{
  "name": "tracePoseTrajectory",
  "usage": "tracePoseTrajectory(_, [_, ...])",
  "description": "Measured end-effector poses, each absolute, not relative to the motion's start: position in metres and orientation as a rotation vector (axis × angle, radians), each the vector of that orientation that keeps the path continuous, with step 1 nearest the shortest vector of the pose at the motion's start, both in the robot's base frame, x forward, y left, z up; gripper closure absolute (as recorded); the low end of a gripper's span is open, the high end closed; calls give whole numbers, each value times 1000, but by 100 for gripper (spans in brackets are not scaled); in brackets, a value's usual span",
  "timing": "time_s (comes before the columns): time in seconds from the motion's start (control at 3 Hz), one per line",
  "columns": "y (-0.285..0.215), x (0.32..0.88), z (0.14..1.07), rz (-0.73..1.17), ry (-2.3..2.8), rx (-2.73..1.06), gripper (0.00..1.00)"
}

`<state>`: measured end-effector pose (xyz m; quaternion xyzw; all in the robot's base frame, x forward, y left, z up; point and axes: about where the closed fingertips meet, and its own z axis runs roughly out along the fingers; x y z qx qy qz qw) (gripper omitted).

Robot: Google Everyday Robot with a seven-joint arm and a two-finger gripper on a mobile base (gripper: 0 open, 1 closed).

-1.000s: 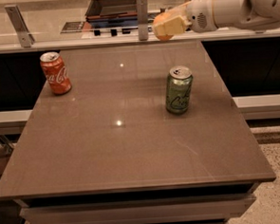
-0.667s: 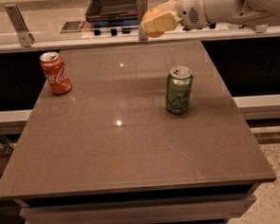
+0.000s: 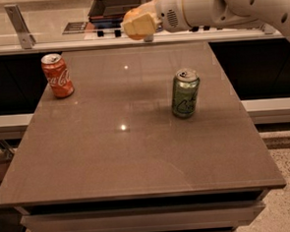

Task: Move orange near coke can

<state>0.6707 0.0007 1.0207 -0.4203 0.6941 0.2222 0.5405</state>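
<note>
The end effector [image 3: 140, 24] hangs above the 12 o'clock edge of the surface [image 3: 137, 158], clamped on the orange [image 3: 130, 15] and holding it high, probably to pass clear of the cans. The coke can [image 3: 57, 75] stands at 10 o'clock, the green can [image 3: 185, 93] at 2 o'clock, well apart.

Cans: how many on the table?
2. The coke can stands far left; the green can stands right of centre. The tool, holding the orange, hovers above the far edge.
</note>
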Motion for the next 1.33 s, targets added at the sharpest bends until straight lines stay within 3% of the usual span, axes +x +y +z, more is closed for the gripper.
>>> tracePoseTrajectory(1.33, [82, 674, 977, 571, 1685, -1008, 100])
